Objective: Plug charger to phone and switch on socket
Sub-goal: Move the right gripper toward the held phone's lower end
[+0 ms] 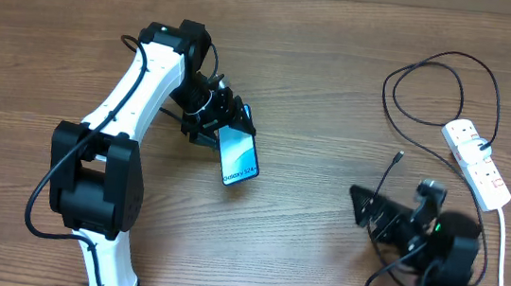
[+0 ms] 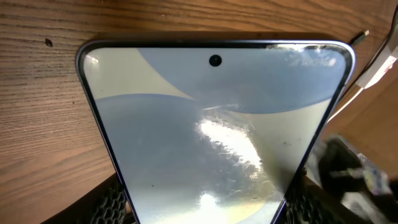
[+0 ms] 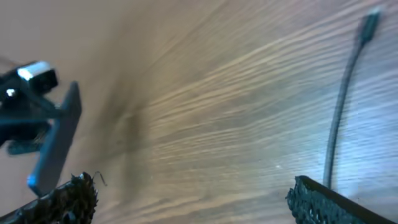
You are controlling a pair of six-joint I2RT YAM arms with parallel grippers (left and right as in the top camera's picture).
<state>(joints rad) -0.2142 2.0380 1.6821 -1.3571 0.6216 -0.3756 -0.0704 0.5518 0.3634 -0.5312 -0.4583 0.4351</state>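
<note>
The overhead view is bright, even and sharp. Light falls from above, and the left arm (image 1: 138,83) throws only a faint, short shadow on the worktop (image 1: 339,76). In the left wrist view the phone (image 2: 214,143) screen carries a white glare patch near its middle. The wood grain at left is crisp, while the right edge is blurred. The right wrist view is soft throughout: the cable (image 3: 341,118) is smeared, and a dim band darkens the wood left of centre.

Overhead looks down, left wrist close, both show phone (image 1: 238,155)
</note>
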